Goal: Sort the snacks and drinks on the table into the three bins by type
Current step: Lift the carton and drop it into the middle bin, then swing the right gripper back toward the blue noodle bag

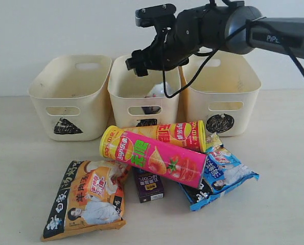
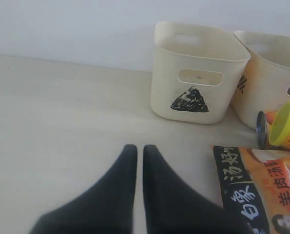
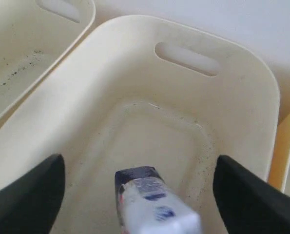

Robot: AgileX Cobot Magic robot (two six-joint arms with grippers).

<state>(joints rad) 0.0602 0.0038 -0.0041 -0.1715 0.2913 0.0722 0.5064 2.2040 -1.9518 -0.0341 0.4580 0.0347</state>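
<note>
My right gripper [image 1: 139, 64] [image 3: 140, 160] hangs open over the middle bin [image 1: 122, 90] [image 3: 193, 30], the one with the square mark. The white and blue carton [image 3: 152, 202] [image 1: 157, 92] is inside that bin between the spread fingers, blurred and touching neither. On the table lie the pink tube [image 1: 162, 158], the yellow-orange-red tube [image 1: 162, 133], the orange-black bag [image 1: 88, 199] [image 2: 261, 185], the blue-white bag [image 1: 220, 176] and the dark purple carton [image 1: 147, 185]. My left gripper [image 2: 136, 148] is shut and empty, well above the table beside the orange-black bag.
The triangle bin [image 1: 49, 81] [image 2: 193, 63] stands at the left and the circle bin [image 1: 233, 84] at the right, both against the white wall. The pink tube lies across the other tube and the blue-white bag. My right arm [image 1: 274, 33] reaches in from the upper right.
</note>
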